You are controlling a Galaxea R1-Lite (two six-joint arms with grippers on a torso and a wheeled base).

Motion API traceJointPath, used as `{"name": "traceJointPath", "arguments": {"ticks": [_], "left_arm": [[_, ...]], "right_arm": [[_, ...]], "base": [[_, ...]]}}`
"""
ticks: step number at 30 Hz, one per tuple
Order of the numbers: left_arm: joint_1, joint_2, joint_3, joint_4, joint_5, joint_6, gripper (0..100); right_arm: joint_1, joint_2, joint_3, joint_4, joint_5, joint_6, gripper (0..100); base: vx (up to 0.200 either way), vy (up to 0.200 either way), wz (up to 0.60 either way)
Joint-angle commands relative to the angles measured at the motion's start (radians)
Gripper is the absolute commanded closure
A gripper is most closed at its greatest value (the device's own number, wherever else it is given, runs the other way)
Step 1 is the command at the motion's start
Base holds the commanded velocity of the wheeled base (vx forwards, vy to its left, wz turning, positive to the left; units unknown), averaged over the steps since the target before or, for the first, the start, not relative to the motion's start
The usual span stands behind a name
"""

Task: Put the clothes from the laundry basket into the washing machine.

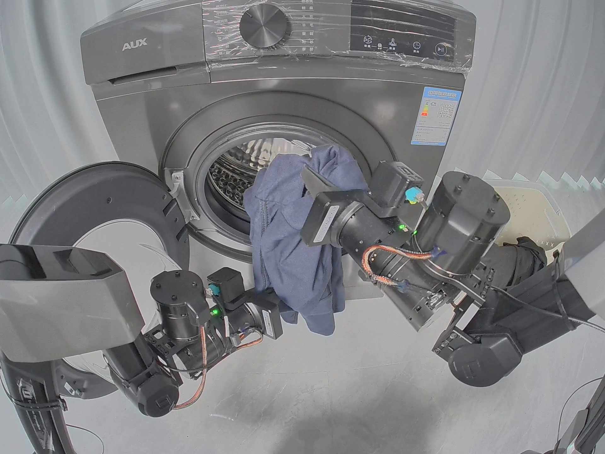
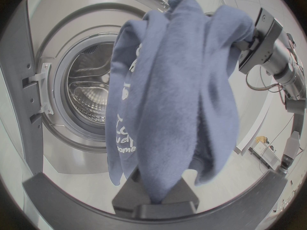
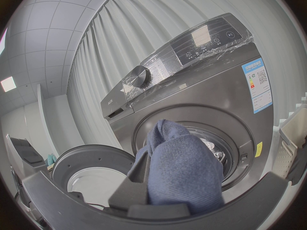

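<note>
Blue garment hangs at washing machine door opening, not inside yet. Right pincer clamps top, left pincer pinches bottom end (looks like it). Dark clothes wait in laundry basket, so plenty left.

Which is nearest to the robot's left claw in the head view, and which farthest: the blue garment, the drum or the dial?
1. Blue garment: its lower end is pinched in the left claw.
2. Drum: above and behind the claw.
3. Dial: highest up, farthest.
</note>
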Motion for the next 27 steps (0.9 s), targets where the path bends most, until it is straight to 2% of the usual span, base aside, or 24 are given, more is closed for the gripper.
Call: {"name": "traceJointPath", "arguments": {"ticks": [1, 6, 7, 9, 13, 20, 21, 22, 24, 27], "left_arm": [[-0.023, -0.083, 0.061, 0.000, -0.003, 0.002, 100], [-0.047, -0.115, 0.104, 0.000, -0.002, 0.002, 100], [-0.047, -0.128, 0.117, 0.000, -0.002, 0.002, 100], [-0.049, -0.144, 0.127, 0.000, -0.002, 0.002, 100], [-0.043, -0.210, 0.157, 0.000, 0.000, -0.002, 100], [-0.027, -0.356, 0.170, 0.000, 0.003, -0.042, 100], [-0.026, -0.358, 0.170, 0.000, 0.003, -0.044, 100], [-0.012, -0.394, 0.169, 0.000, 0.003, -0.062, 100], [-0.006, -0.421, 0.164, 0.001, 0.000, -0.079, 100], [-0.007, -0.425, 0.161, 0.001, 0.003, -0.079, 100]], "right_arm": [[-0.001, 0.014, 0.011, -0.015, 0.002, 0.000, 100], [-0.001, 0.014, 0.044, -0.016, 0.002, -0.002, 100], [-0.001, 0.012, 0.054, -0.016, 0.005, 0.000, 0], [-0.006, 0.009, 0.069, -0.021, 0.010, 0.003, 0], [-0.020, -0.024, 0.159, -0.018, 0.019, -0.005, 0], [-0.058, -0.126, 0.390, 0.015, 0.083, -0.018, 0], [-0.060, -0.127, 0.394, 0.016, 0.083, -0.020, 0], [-0.073, -0.147, 0.436, 0.033, 0.086, -0.032, 0], [-0.089, -0.150, 0.475, 0.030, 0.099, -0.043, 0], [-0.092, -0.149, 0.503, 0.025, 0.114, -0.042, 0]], "base": [[0.000, 0.000, 0.00], [0.000, 0.000, 0.00], [0.000, 0.000, 0.00], [0.000, 0.000, 0.00], [0.000, 0.000, 0.00], [0.000, 0.000, 0.00], [0.000, 0.000, 0.00], [0.000, 0.000, 0.00], [0.000, 0.000, 0.00], [0.000, 0.000, 0.00]]}}
